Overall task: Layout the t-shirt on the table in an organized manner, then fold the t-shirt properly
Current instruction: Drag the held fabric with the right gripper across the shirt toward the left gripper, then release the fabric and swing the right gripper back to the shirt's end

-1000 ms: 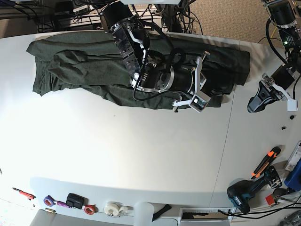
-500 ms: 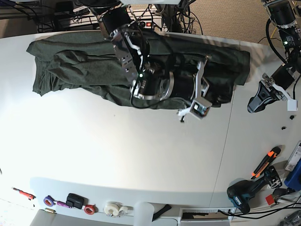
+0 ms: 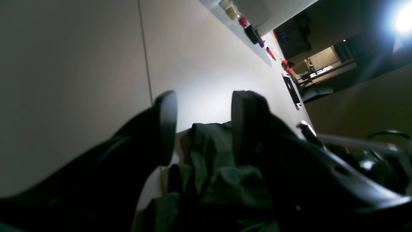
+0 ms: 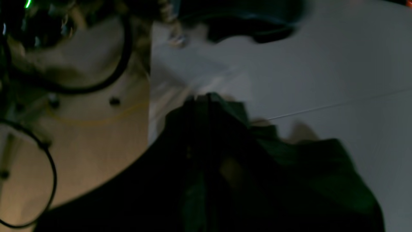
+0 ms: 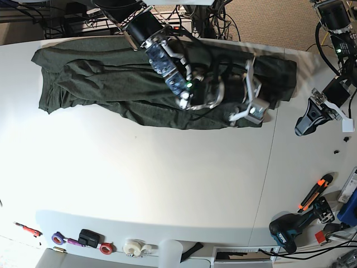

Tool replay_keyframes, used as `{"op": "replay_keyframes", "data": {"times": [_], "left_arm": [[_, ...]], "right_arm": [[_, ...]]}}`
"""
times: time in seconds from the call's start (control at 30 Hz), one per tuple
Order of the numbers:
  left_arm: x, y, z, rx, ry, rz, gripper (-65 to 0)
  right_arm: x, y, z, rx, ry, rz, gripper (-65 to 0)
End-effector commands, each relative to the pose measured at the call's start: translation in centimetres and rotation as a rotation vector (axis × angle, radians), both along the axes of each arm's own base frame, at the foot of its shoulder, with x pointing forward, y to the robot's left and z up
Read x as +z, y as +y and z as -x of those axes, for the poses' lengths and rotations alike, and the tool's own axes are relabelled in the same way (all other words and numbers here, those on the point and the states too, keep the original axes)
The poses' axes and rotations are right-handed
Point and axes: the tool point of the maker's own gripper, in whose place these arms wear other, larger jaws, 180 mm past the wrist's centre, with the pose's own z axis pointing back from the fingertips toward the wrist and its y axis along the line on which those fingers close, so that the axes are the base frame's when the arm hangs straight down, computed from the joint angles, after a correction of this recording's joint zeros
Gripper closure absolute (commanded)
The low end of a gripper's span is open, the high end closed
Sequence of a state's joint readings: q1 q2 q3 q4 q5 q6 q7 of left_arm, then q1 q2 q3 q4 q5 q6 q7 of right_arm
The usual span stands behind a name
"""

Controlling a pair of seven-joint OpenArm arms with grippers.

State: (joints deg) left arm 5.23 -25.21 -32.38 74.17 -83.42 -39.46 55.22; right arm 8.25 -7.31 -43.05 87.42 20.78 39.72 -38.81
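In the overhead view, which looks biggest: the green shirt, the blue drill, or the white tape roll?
1. t-shirt, far the largest
2. drill
3. tape roll, smallest

All lie on the table, so nearness hardly matters.

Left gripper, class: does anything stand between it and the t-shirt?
Nothing visible. In the base view the left gripper, open, hangs right of the t-shirt, with only bare table between. The right gripper sits at the shirt's near-right corner, beside that path, not across it.
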Motion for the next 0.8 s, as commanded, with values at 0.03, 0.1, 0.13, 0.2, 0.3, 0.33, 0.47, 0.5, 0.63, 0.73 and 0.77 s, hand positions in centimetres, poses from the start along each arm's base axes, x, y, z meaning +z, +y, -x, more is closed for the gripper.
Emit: {"op": "replay_keyframes", "data": {"times": [0.03,0.1,0.13,0.2,0.3,0.33,0.47,0.5,0.63,0.73,0.77], "left_arm": [[1.9,0.8,-0.7,0.015,-0.062,-0.001,-25.7],[1.8,0.8,-0.7,0.015,-0.061,-0.001,-25.7],[1.8,0.8,-0.7,0.015,-0.061,-0.001,-25.7],[1.8,0.8,-0.7,0.014,-0.061,-0.001,-25.7],[1.8,0.8,-0.7,0.014,-0.061,-0.001,-25.7],[1.8,0.8,-0.7,0.014,-0.061,-0.001,-25.7],[1.8,0.8,-0.7,0.014,-0.060,-0.002,-25.7],[1.8,0.8,-0.7,0.014,-0.060,-0.002,-25.7],[1.8,0.8,-0.7,0.014,-0.061,-0.002,-25.8],[1.9,0.9,-0.7,0.015,-0.061,-0.004,-25.8],[1.9,0.9,-0.7,0.015,-0.061,-0.006,-25.8]], "right_arm": [[2.4,1.1,-0.2,0.014,-0.064,-0.077,0.0],[2.5,1.3,-0.2,0.016,-0.100,-0.078,0.0],[2.5,1.3,-0.3,0.014,-0.115,-0.078,0.0],[2.5,1.3,-0.5,0.008,-0.143,-0.074,0.0],[2.7,1.3,-0.8,0.001,-0.182,-0.077,-4.3],[3.0,1.4,-0.8,-0.001,-0.187,-0.094,-7.6],[4.0,1.6,-0.9,-0.005,-0.197,-0.152,-14.5],[4.2,1.6,-0.9,-0.006,-0.199,-0.161,-14.5],[4.9,1.5,-1.3,-0.010,-0.222,-0.171,-14.5],[5.7,-0.2,-3.8,-0.074,-0.328,-0.080,-14.5],[6.6,-1.3,-5.0,-0.118,-0.359,-0.058,-14.5]]}}
